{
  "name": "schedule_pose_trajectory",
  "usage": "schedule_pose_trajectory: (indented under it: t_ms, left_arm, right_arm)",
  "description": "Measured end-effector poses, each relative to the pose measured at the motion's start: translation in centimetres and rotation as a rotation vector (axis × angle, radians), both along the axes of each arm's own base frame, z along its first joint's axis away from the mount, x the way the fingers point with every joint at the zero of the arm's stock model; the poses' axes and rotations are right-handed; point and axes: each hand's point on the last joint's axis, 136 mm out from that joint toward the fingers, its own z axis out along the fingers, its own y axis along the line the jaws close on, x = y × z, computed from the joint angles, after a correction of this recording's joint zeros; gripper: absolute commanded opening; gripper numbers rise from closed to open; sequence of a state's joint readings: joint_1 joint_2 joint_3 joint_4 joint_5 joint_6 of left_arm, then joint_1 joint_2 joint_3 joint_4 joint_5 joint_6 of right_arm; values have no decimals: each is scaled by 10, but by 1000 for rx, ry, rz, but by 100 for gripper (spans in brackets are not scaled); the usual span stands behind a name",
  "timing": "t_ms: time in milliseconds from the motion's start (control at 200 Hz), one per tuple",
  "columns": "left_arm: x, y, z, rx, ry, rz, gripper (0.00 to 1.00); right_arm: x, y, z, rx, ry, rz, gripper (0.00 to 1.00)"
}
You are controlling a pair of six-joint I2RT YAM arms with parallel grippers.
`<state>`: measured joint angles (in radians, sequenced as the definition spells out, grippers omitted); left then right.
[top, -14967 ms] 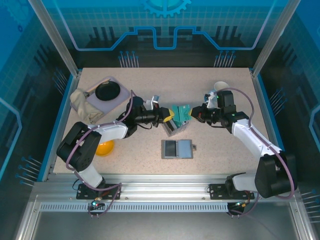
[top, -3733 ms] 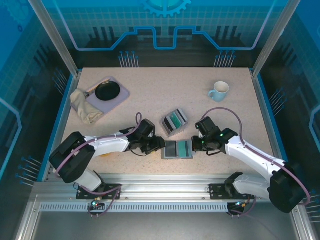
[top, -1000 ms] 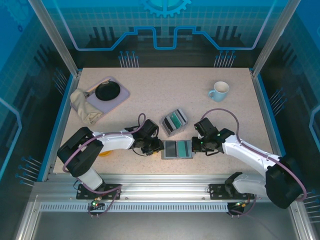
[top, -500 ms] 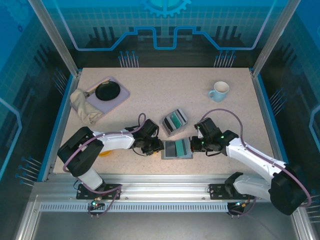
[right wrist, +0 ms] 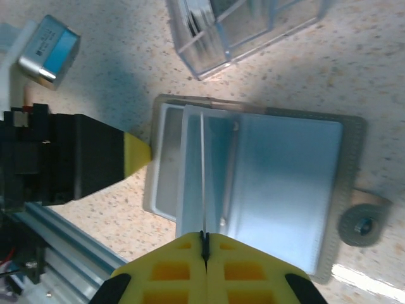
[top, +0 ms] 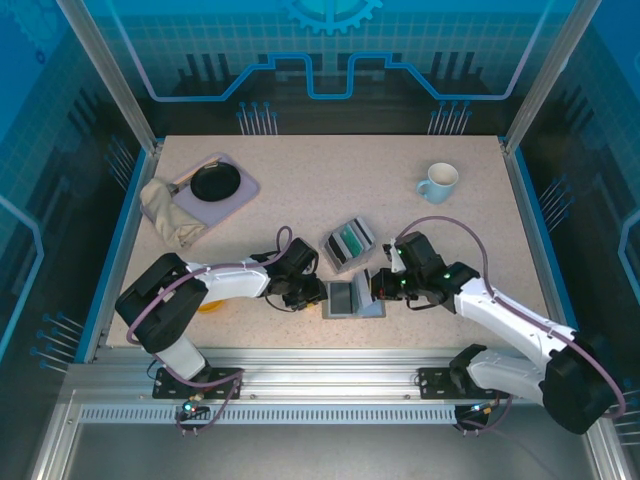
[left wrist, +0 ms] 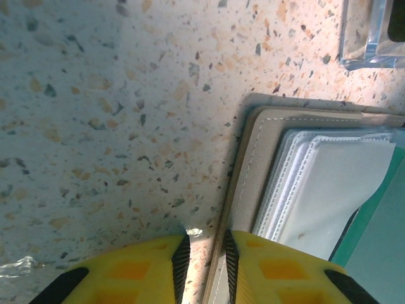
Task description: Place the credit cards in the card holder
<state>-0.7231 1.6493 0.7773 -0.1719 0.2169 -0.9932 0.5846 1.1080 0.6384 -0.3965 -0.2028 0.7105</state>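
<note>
Since half a second ago your right gripper point(right wrist: 204, 239) has shifted left, out over the open card holder point(top: 345, 299) at the near middle of the table. Its jaws are clamped on a teal card point(left wrist: 376, 244), held edge-on over the pockets; whether the edge has entered a slot can't be told. Left gripper point(left wrist: 204, 239): jaws a narrow gap apart, straddling the holder's left rim, likely bracing it. Reading: insertion under way, card not seated. More cards wait in the clear box point(top: 348, 240).
</note>
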Motion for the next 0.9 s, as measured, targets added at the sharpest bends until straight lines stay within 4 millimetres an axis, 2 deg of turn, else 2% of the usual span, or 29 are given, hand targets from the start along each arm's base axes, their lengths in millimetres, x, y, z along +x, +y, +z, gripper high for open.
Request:
schedule_pose_trajectory:
  t_ms: [425,900]
  left_arm:
    - [0,0,0,3,-2,1,23]
    - [0,0,-1,7,-8,0,17]
  right_arm:
    - [-7,-4,-30,16,46,-33,0]
    - [4,10,-47,118,17,-61,0]
